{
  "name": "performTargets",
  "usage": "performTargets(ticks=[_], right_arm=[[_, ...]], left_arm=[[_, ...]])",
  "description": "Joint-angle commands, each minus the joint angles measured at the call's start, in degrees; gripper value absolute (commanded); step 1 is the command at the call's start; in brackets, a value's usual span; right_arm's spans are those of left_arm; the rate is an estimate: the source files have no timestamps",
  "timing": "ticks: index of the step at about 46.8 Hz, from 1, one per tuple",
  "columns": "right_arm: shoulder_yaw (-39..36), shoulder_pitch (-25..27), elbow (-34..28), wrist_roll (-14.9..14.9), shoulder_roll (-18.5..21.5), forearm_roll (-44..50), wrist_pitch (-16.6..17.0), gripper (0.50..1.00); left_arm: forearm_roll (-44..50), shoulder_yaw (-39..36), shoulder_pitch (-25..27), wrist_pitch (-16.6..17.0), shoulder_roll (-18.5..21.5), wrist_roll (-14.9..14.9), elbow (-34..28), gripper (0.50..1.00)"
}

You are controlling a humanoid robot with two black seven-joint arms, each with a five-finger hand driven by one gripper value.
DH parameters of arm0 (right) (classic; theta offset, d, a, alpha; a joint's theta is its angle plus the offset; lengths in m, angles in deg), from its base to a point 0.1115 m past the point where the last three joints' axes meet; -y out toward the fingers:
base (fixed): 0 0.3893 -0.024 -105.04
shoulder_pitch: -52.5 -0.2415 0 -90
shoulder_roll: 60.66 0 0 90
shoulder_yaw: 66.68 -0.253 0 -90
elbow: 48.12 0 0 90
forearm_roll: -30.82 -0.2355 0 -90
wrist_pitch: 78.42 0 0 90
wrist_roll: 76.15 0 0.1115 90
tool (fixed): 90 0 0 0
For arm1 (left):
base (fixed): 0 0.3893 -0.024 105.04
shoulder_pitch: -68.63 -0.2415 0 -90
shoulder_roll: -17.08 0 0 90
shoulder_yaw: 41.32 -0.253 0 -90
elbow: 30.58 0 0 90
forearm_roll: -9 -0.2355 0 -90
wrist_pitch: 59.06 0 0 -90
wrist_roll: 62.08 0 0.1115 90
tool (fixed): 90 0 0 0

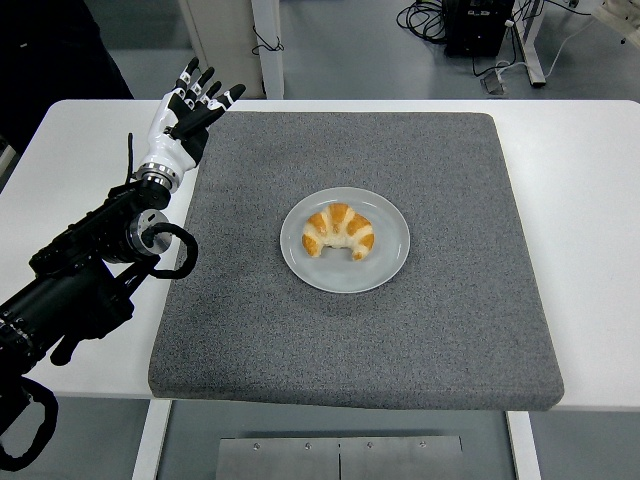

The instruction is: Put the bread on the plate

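Resting on the grey plate (390, 258) at the middle of the grey mat (450, 330), croissant (338, 231) untouched, left hand (183, 122) raised over the mat's far left corner, fingers spread, holding nothing, no legible writing anywhere.

Grey mat (400, 330): coarse, felt-like cloth, matt, speckled weave, soft rounded edges. It lies on the white table (585, 190), which is smooth with a faint sheen, laminate-looking.

Plate (385, 262), centre of mat: pale grey, smooth, glazed look, soft gloss at the rim from 3 to 6 o'clock.

Croissant (338, 232) on plate: baked crust, golden-brown ridges with paler bands, slightly shiny, uneven surface.

Left hand (185, 118), at 10 o'clock from the plate: hard white plastic shells, glossy, with black matt fingertips. Arm (85, 275) behind it: black, part satin metal-like joints, part matt casing; black rubbery cable loop.

Floor beyond table: smooth grey, dull sheen.
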Motion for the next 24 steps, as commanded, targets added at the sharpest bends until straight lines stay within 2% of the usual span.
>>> performTargets(ticks=[1, 11, 24], right_arm=[[0.0, 0.0, 0.0, 0.0, 0.0, 0.0, -0.1, 1.000], [0.0, -0.1, 0.1, 0.0, 0.0, 0.0, 0.0, 1.000], [0.0, -0.1, 0.4, 0.0, 0.0, 0.0, 0.2, 1.000]], left_arm=[[0.0, 1.1, 0.4, -1.8, -0.9, 0.0, 2.4, 0.990], [0.2, 1.4, 0.6, -5.3, -1.5, 0.1, 4.6, 0.990], [0.4, 1.4, 0.8, -5.4, -2.9, 0.0, 4.8, 0.990]])
